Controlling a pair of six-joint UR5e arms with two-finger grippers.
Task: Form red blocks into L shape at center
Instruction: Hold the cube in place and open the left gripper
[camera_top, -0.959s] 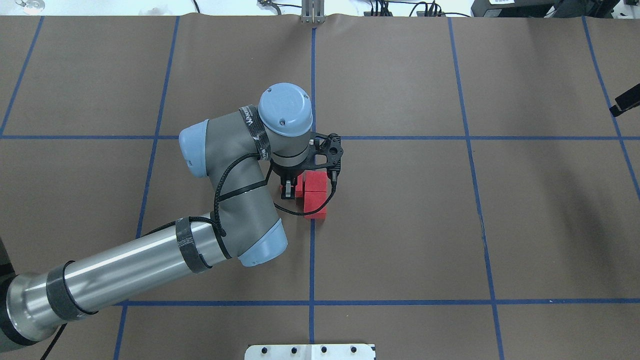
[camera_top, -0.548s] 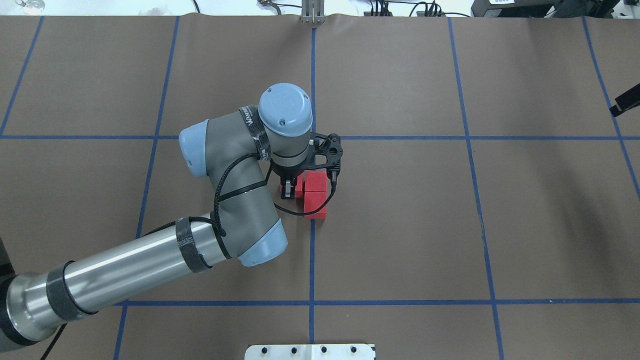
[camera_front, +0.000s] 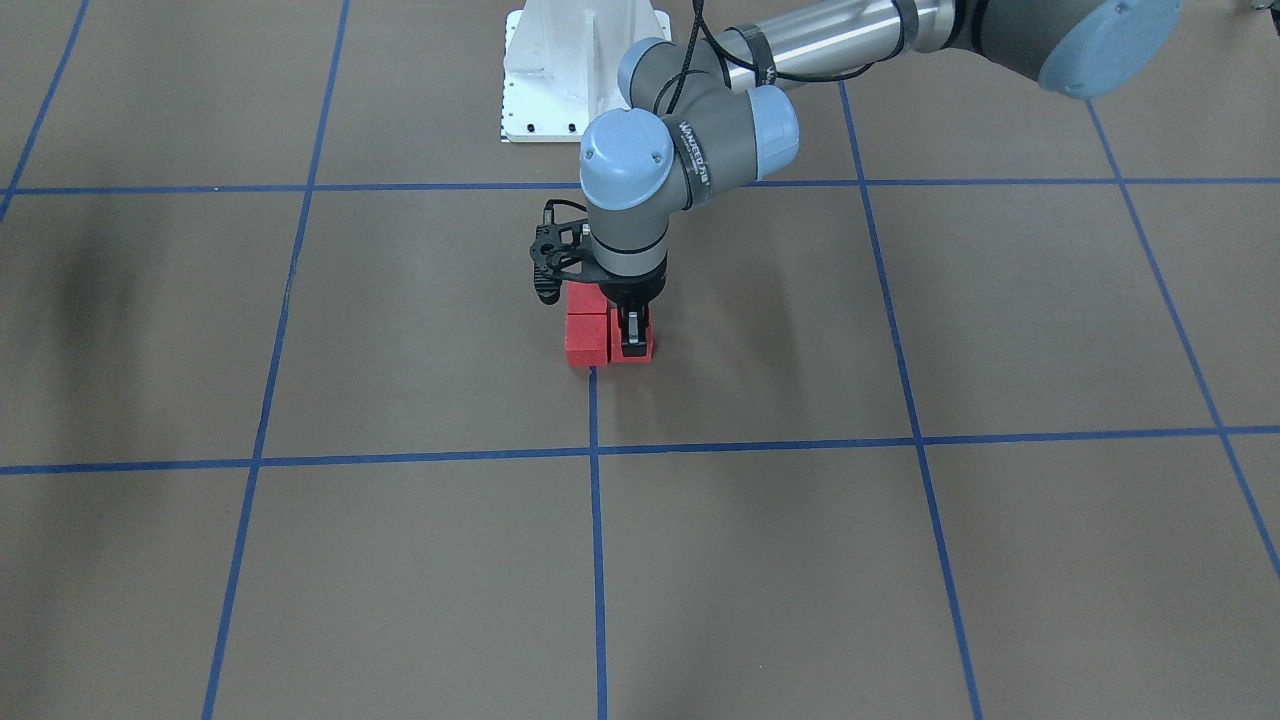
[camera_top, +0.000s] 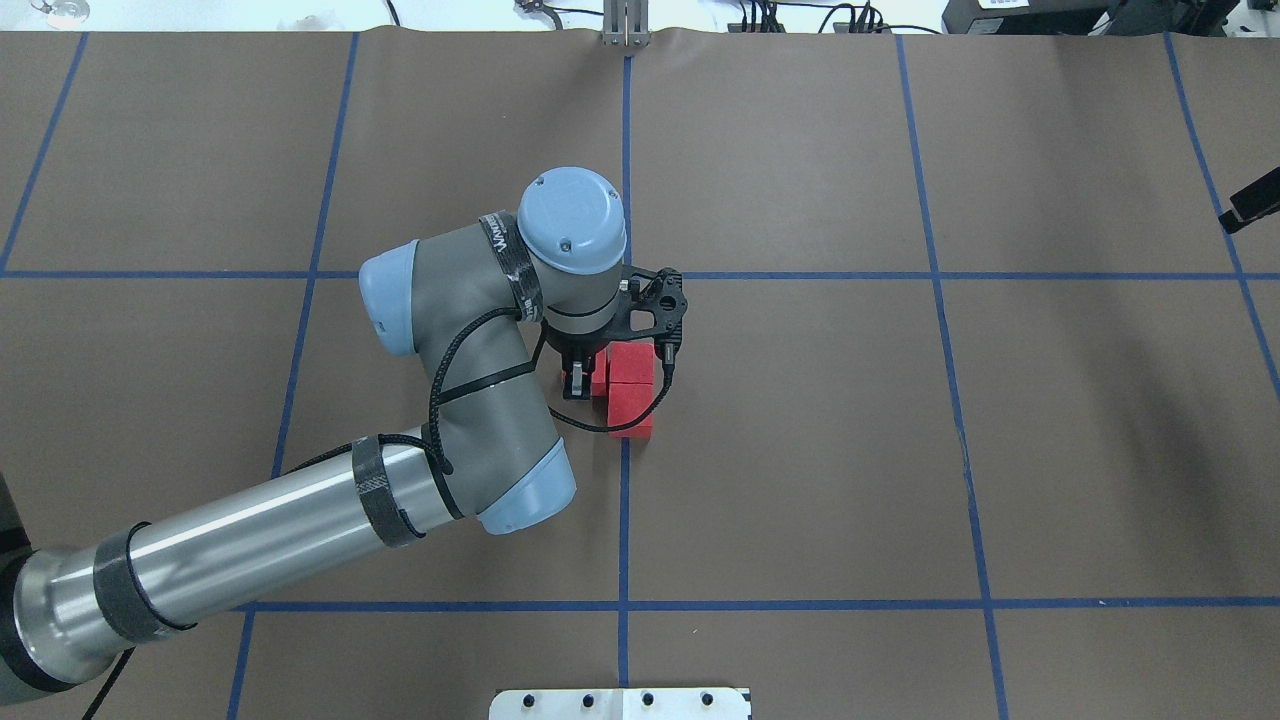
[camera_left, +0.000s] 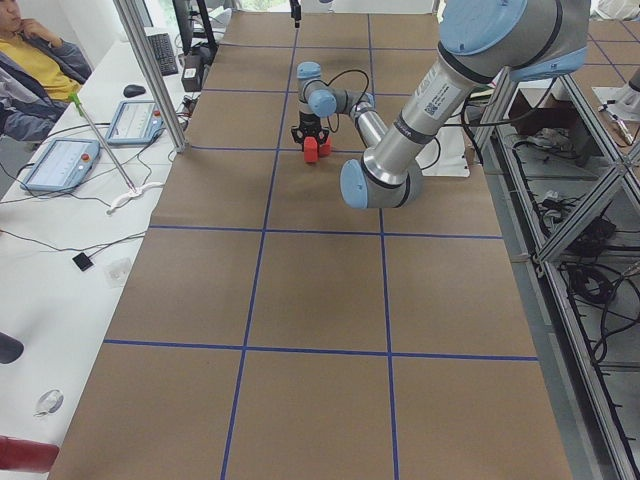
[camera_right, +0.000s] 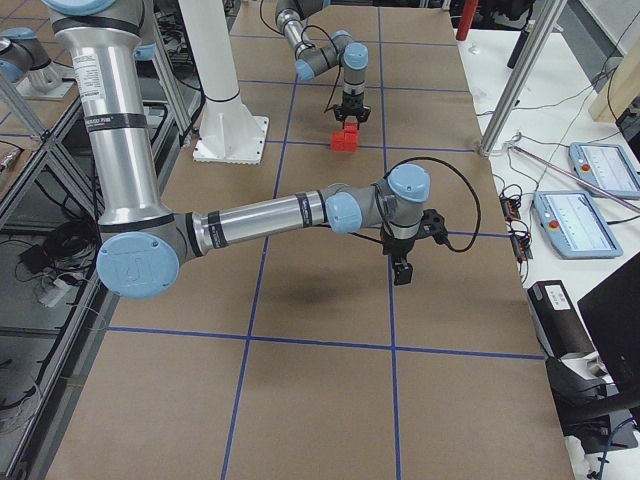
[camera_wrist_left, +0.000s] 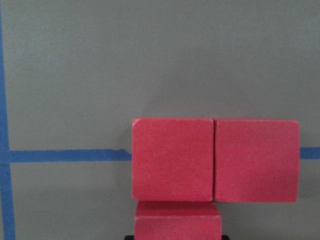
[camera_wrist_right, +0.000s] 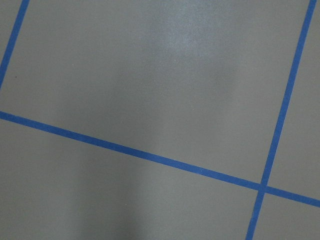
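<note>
Three red blocks sit pressed together in an L on the brown taped floor (camera_top: 800, 450), beside the middle blue line. Two of them (camera_top: 632, 365) (camera_top: 630, 412) form a column. The third (camera_top: 598, 376) juts out sideways and is half hidden under my left gripper (camera_top: 585, 372). That gripper points straight down, shut on this third block (camera_front: 633, 347), which rests on the floor. In the left wrist view the pair (camera_wrist_left: 172, 160) (camera_wrist_left: 256, 161) lies above the held block (camera_wrist_left: 177, 220). My right gripper (camera_right: 402, 270) hangs over bare floor far from the blocks; I cannot tell its state.
The white robot base (camera_front: 585, 70) stands behind the blocks on the robot's side. A person (camera_left: 30, 60) sits at a side bench with tablets (camera_left: 62, 163). Metal frame posts (camera_right: 520, 75) rise along the table's edges.
</note>
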